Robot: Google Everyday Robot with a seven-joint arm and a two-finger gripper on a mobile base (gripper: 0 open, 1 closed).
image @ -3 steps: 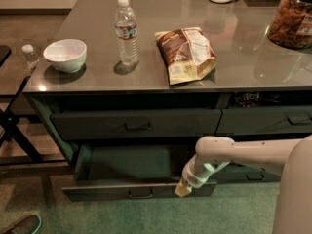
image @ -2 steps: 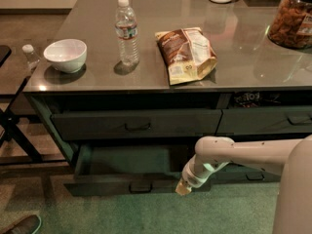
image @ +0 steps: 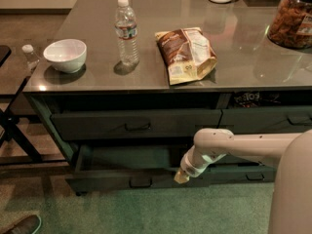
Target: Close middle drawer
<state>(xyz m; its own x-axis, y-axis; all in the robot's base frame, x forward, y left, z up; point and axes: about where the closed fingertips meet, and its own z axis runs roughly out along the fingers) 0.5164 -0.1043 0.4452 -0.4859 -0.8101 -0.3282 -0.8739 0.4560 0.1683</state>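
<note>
Grey-green middle drawer (image: 97, 181) pulled partly out below the counter (image: 243, 77), green floor showing, gripper (image: 181, 177) at its front's top edge, right of the handle (image: 140, 183), grip state cannot be told, white bowl (image: 65, 55), water bottle (image: 126, 30), snack bag (image: 186, 52) on top

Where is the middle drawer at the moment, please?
The middle drawer lies low and left of centre in the camera view, pulled out beneath the taller-fronted drawer; the gripper is at its front, right of the handle.
</note>
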